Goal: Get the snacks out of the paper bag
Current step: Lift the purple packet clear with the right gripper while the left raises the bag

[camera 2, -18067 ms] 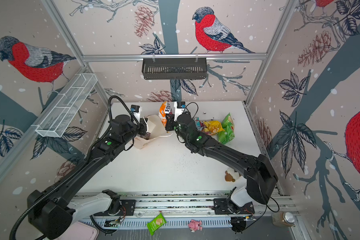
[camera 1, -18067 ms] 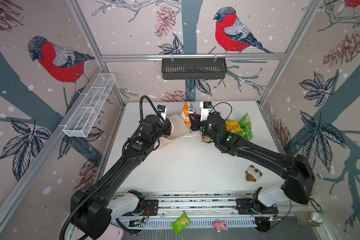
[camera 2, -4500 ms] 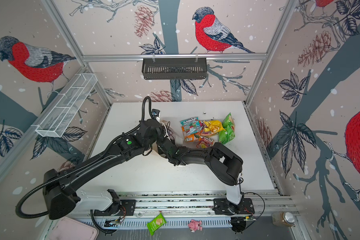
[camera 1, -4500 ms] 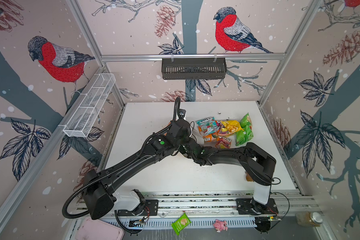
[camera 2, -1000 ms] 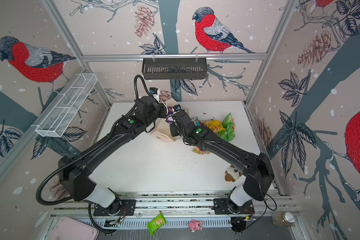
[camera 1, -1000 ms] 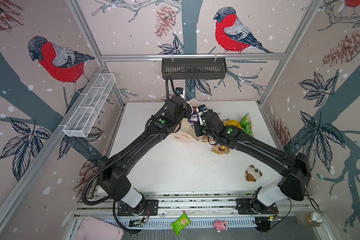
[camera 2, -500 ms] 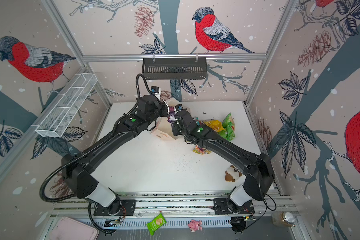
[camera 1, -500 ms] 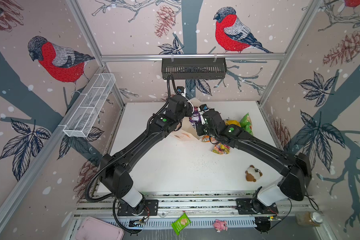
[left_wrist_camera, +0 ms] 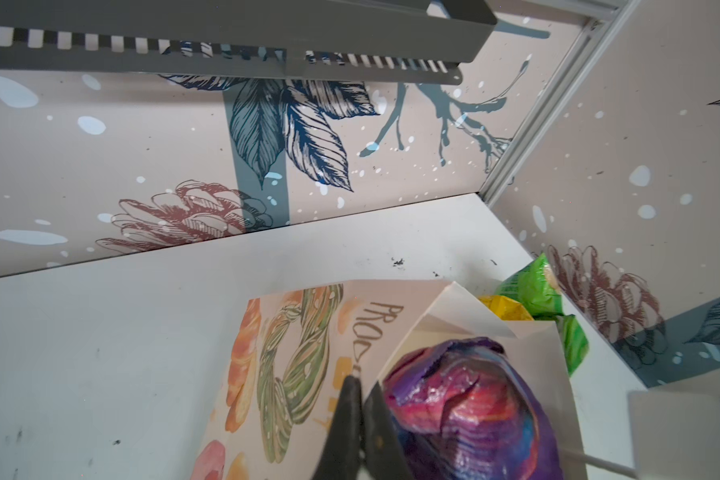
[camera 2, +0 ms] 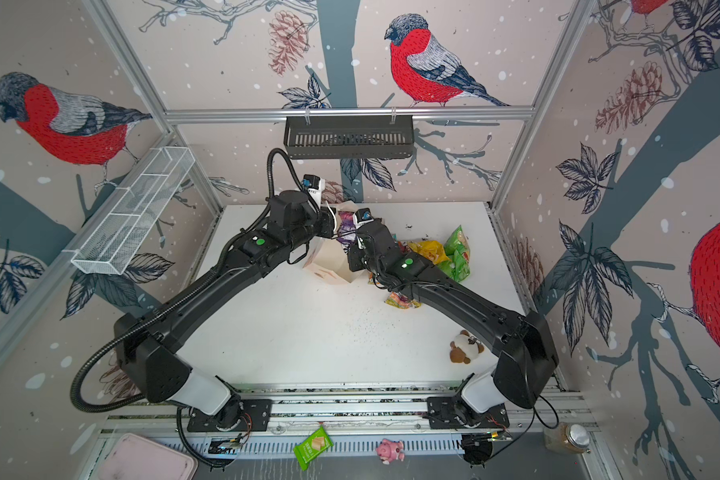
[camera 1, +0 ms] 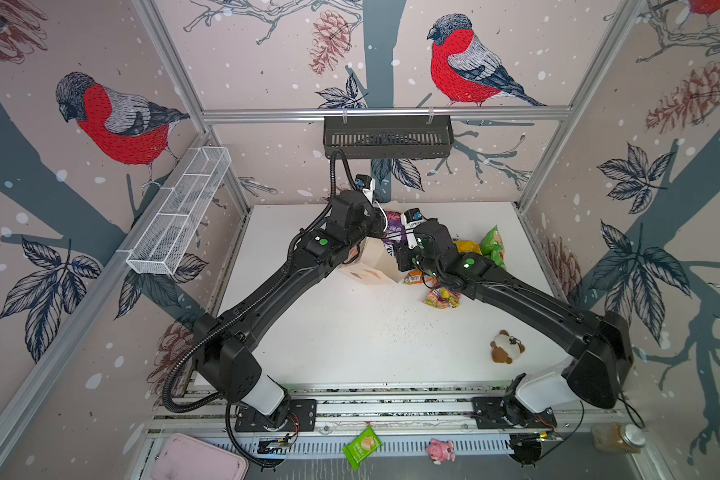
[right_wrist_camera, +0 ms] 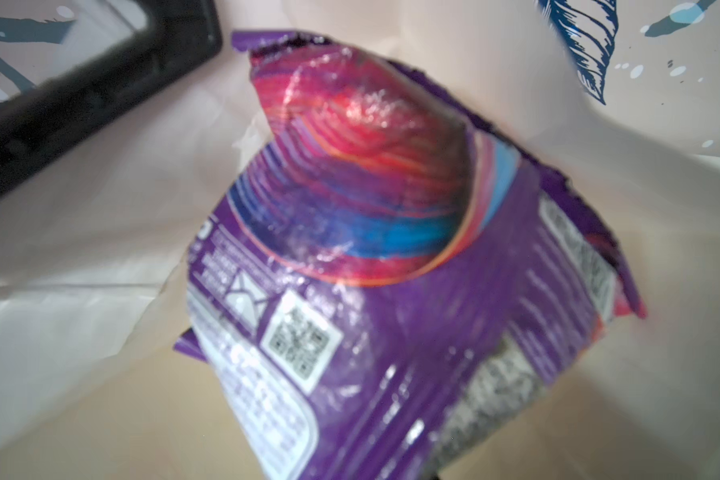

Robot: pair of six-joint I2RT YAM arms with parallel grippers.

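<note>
Left wrist view showed my left claw (left_wrist_camera: 360,399) pinched shut on the rim of the bag (left_wrist_camera: 292,332), which stood at 12 o'clock on the table (camera 1: 350,340) with the purple packet (left_wrist_camera: 466,399) poking from its mouth. My right claw (camera 1: 396,249) seemed clamped on it, fingers hidden, so I judged the lift-out under way. Next it needed carrying clear to 3 o'clock, beside the other snacks (camera 1: 491,249).

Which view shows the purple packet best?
The right wrist view: the purple packet fills it, print visible though blurred. The left wrist view shows its top in the bag mouth; both top views show only a sliver between the arms.
</note>
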